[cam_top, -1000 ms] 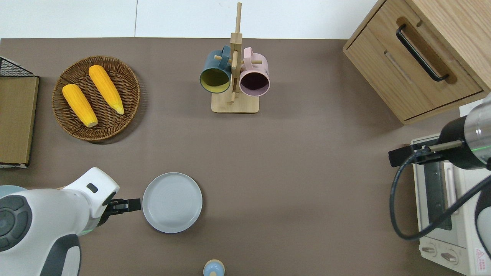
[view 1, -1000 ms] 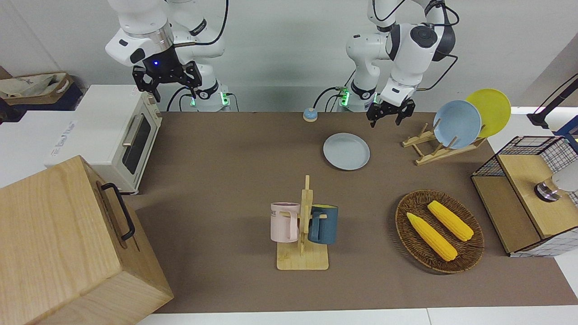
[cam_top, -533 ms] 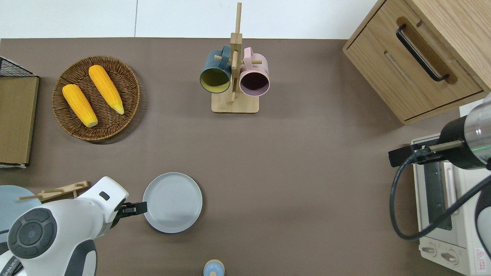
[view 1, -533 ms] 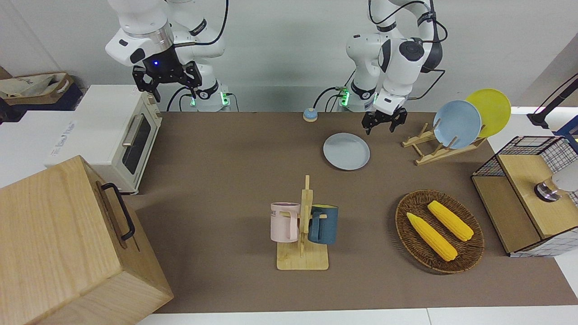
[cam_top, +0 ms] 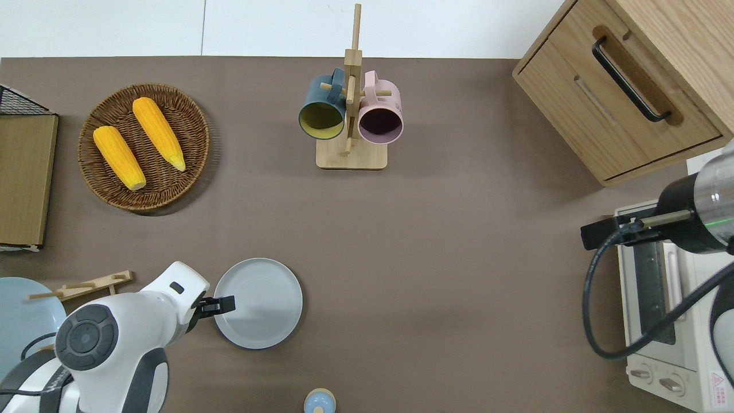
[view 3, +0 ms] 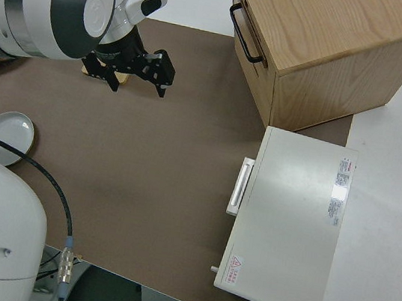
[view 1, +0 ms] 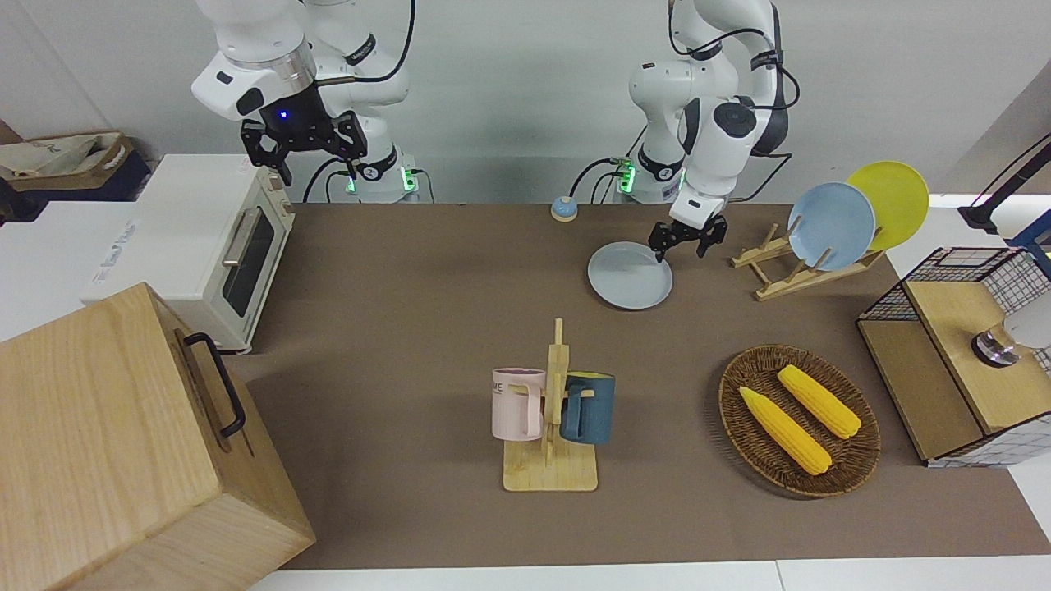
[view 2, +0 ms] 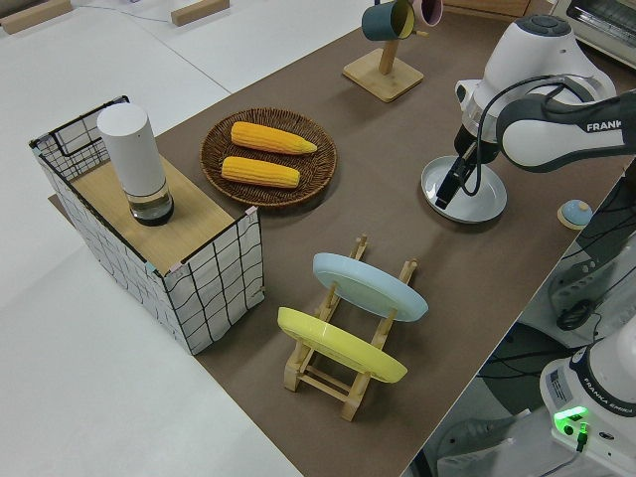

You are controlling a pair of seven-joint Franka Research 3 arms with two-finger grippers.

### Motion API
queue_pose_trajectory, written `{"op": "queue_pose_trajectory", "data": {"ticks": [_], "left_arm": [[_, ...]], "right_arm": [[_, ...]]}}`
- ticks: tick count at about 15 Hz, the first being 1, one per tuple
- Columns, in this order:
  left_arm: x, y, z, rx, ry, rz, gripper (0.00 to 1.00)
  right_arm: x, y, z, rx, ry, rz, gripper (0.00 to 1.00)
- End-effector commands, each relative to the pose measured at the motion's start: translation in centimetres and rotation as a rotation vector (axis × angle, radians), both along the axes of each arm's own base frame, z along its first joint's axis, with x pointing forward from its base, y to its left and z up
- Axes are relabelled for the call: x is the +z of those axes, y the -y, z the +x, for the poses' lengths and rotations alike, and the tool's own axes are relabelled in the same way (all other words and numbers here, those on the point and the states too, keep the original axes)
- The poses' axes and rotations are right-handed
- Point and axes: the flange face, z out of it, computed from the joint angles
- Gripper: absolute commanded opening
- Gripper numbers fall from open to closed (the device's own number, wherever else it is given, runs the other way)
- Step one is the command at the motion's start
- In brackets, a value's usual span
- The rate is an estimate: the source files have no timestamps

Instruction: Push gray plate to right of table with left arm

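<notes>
The gray plate (view 1: pixel 630 275) (cam_top: pixel 258 303) (view 2: pixel 464 188) (view 3: pixel 6 136) lies flat on the brown table (view 1: pixel 410 312) (cam_top: pixel 436 241), near the robots and toward the left arm's end. A small blue bell (view 1: pixel 563 208) (cam_top: pixel 320 401) sits on the table even nearer to the robots than the plate. The left arm (view 1: pixel 722 107) (cam_top: pixel 109 344) (view 2: pixel 556 109) bends down low, and the left gripper (view 1: pixel 681 240) (cam_top: pixel 221 304) (view 2: pixel 449 189) is at the plate's edge, on the side toward the left arm's end of the table. Its fingers are spread wide, with nothing between them. From the top, one finger reaches just over the plate's rim. I cannot tell if it touches the plate. Just beside the plate, more toward that end, a wooden rack (view 1: pixel 780 267) (cam_top: pixel 86 285) (view 2: pixel 343 358) holds a blue plate (view 1: pixel 831 226) (view 2: pixel 370 286) and a yellow plate (view 1: pixel 891 203) (view 2: pixel 343 346) on their edges. Farther from the robots sits a basket (view 1: pixel 800 484) (cam_top: pixel 195 137) (view 2: pixel 214 159) with two corn cobs (view 1: pixel 800 419) (cam_top: pixel 137 142) (view 2: pixel 263 154) in it. A mug stand (view 1: pixel 552 460) (cam_top: pixel 350 155) in the middle of the table holds a pink mug (view 1: pixel 517 404) (cam_top: pixel 379 117) and a dark blue mug (view 1: pixel 588 408) (cam_top: pixel 321 113). The right arm is parked, and the right gripper (view 1: pixel 304 148) (view 3: pixel 133 72) has its fingers spread wide and holds nothing. A white oven (view 1: pixel 209 246) (cam_top: pixel 659 321) (view 3: pixel 289 217) and a wooden box (view 1: pixel 123 443) (cam_top: pixel 625 86) (view 3: pixel 322 47) stand at the right arm's end of the table.
</notes>
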Motion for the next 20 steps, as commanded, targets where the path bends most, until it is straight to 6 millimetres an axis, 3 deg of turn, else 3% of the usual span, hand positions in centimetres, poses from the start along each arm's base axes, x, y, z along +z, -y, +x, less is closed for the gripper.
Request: {"op": "queue_pose_trajectory", "data": {"ticks": [1,4,5,8,11,20], "left_arm": [[-2.8,0.5,0.5,0.022,-0.004,-0.021,1.0],[-4.3,0.9,0.6,0.019,-0.008,-0.024,0.99],[-4.6,0.9,0.6,0.019,-0.012,-0.024,0.9],[-5.3,1.5,0.6,0.045,-0.019,-0.026,0.35],[-5.3,1.4,0.6,0.06,-0.021,-0.026,0.02],[-5.4,1.4,0.6,0.061,-0.021,-0.026,0.0]], "right_arm": [[0.4,0.1,-0.3,-0.015,-0.005,0.004,0.983],[0.4,0.1,-0.3,-0.015,-0.005,0.004,0.983],[0.4,0.1,-0.3,-0.015,-0.005,0.004,0.983],[0.4,0.1,-0.3,-0.015,-0.005,0.004,0.983],[0.4,0.2,-0.3,-0.017,-0.005,0.004,0.983],[0.4,0.2,-0.3,-0.017,-0.005,0.004,0.983]]}}
